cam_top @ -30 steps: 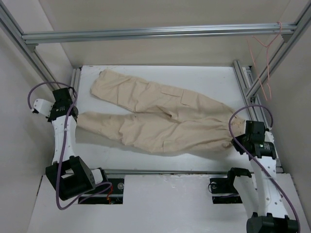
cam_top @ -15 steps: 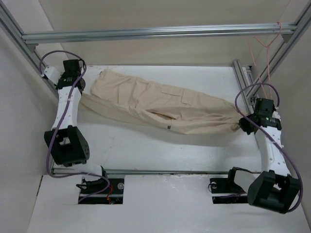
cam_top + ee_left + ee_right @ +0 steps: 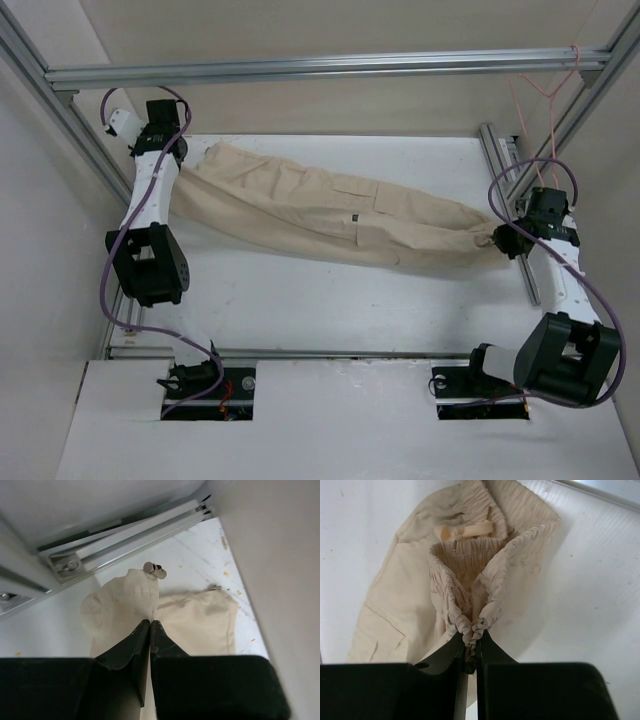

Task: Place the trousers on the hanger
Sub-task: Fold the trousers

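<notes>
Left claw (image 3: 150, 623) is pinched shut on one leg end of the trousers (image 3: 320, 210), above the far left corner of the tabletop (image 3: 300, 300). Right claw (image 3: 471, 647) is narrowly closed on the gathered waistband near the right edge. The trousers stretch between them, folded lengthwise. The hanger (image 3: 519, 115) hangs from the frame, far right

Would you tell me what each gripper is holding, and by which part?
Both hold the trousers: the left gripper pinches a leg's hem, the right gripper the gathered waistband.
</notes>
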Controlling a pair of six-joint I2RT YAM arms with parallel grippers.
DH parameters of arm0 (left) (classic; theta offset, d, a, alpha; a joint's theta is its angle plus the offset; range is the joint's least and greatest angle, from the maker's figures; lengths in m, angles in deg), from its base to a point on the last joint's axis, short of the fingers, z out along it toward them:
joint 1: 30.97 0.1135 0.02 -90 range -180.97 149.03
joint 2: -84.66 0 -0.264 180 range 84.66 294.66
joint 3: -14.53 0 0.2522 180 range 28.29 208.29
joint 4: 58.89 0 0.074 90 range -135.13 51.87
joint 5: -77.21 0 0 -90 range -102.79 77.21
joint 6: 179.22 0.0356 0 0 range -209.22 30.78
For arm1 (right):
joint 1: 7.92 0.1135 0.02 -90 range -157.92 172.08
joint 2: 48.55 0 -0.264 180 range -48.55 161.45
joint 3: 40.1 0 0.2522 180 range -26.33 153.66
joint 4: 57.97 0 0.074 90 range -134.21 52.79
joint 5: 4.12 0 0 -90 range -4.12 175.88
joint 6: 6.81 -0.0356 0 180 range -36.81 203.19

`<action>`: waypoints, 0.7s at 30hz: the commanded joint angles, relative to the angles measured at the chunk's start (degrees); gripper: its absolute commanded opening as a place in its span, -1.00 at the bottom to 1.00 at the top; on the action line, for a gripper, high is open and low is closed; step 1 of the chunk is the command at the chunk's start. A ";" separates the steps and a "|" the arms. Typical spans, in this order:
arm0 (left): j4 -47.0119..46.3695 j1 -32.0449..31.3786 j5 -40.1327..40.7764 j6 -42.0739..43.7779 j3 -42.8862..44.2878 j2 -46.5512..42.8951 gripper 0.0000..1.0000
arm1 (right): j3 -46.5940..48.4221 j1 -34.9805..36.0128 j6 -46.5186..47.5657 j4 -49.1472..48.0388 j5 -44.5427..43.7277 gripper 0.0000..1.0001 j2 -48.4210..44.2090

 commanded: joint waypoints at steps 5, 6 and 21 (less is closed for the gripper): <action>-4.30 0.09 1.04 0.52 11.68 6.89 -0.96 | 5.58 -1.29 -2.23 -7.79 1.77 -0.97 4.75; -4.56 0.09 1.04 0.52 12.38 7.95 -0.96 | 6.11 -1.47 -2.32 -8.40 1.94 -0.97 5.71; -17.90 -2.45 3.40 -0.89 21.00 20.08 -0.94 | 12.71 -1.47 -7.15 -22.64 6.16 -0.97 20.74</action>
